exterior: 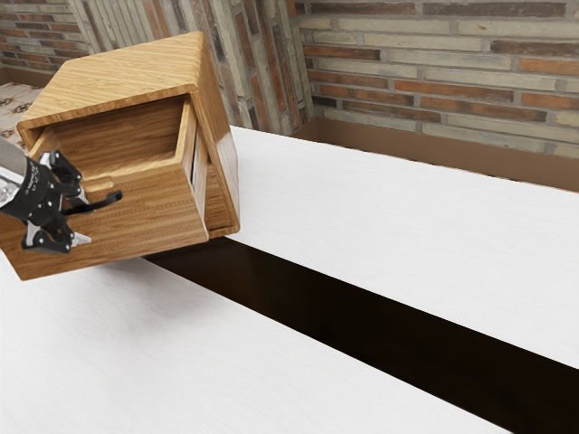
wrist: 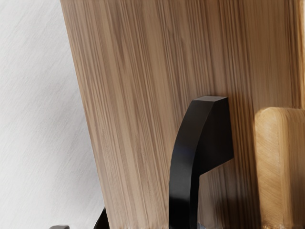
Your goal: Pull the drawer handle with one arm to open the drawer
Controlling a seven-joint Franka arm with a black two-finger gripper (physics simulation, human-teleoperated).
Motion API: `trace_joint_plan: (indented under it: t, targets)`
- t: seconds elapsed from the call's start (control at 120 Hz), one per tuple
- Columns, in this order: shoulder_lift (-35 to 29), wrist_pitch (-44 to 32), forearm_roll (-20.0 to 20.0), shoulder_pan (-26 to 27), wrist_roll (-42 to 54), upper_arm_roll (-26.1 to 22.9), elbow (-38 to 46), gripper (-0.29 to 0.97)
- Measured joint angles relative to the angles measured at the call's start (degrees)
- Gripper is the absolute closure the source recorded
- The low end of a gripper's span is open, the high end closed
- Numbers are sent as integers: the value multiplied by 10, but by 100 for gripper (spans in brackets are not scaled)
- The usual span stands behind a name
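A wooden cabinet (exterior: pixel 136 81) stands at the exterior view's upper left on the white table. Its drawer (exterior: pixel 127 221) is pulled out, and the hollow inside (exterior: pixel 118 140) shows behind the drawer front. A thin black handle (exterior: pixel 101 202) sticks out of that front. My gripper (exterior: pixel 78 217) is at the exterior view's left edge, open, its two fingers standing above and below the handle. In the wrist view the curved black handle (wrist: pixel 200 157) rises off the wood-grain drawer front (wrist: pixel 143 95), close under my hand.
A dark gap (exterior: pixel 362 316) runs diagonally between two white table surfaces (exterior: pixel 407 208). A brick wall (exterior: pixel 452 63) closes the back. A pale rounded wooden block (wrist: pixel 279 167) sits beside the handle in the wrist view.
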State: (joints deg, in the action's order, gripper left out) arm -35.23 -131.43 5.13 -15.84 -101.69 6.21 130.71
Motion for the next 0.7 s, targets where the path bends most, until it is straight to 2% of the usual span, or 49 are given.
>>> trace_joint_plan:
  t: [0.183, 0.267, 0.342, 0.425, 0.475, 0.575, 0.7]
  targets:
    - [-9, 6, -2, 0, 7, -9, -2, 9]
    - [-21, 10, 5, -1, 10, -35, -14, 6]
    - [-4, 38, 10, 5, 13, -90, -122, 4]
    - [88, 125, 9, 82, 20, -116, -302, 3]
    - [129, 189, -10, 131, 26, -116, -358, 2]
    - [167, 284, -64, 208, 35, -109, -340, 1]
    - [178, 354, -94, 226, 45, -109, -293, 1]
